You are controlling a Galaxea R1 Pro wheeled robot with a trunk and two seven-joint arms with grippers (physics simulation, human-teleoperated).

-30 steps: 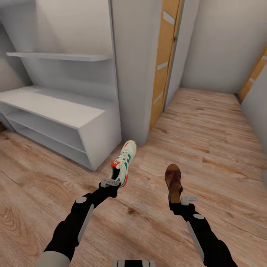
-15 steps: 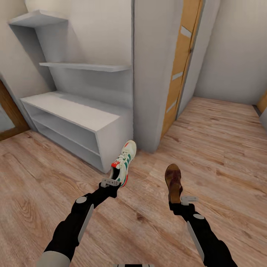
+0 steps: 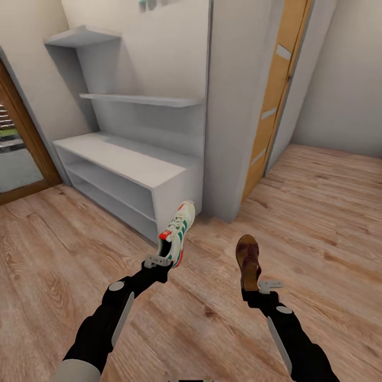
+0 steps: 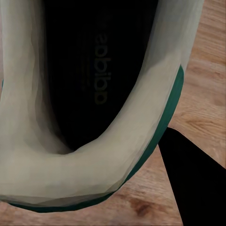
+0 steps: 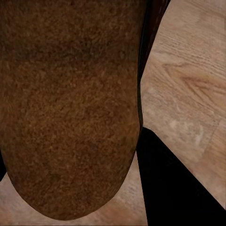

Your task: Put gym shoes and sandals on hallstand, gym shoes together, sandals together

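A white gym shoe point(image 3: 178, 232) with green stripes and a red-orange heel hangs above the corridor floor point(image 3: 63, 265), held at its heel by my left gripper point(image 3: 162, 258), which is shut on it. The left wrist view looks into the shoe's dark opening and pale collar point(image 4: 89, 174). A brown sandal point(image 3: 248, 260) is held by its heel end in my right gripper point(image 3: 254, 284), also shut; its brown insole point(image 5: 70, 103) spreads across the right wrist view. The pale grey hallstand point(image 3: 127, 159) stands ahead to the left, its bench top and shelves bare.
A grey wall column point(image 3: 233, 106) rises just right of the hallstand, with a wooden door point(image 3: 273, 101) beyond it. Another wood-framed door point(image 3: 21, 143) stands at the far left. Wood-plank floor stretches open to the right and in front.
The head view has swung left, so the hallstand, wall and doors slid rightward in the picture and a door at the left came into sight. Both arms keep their shoes in the same pose.
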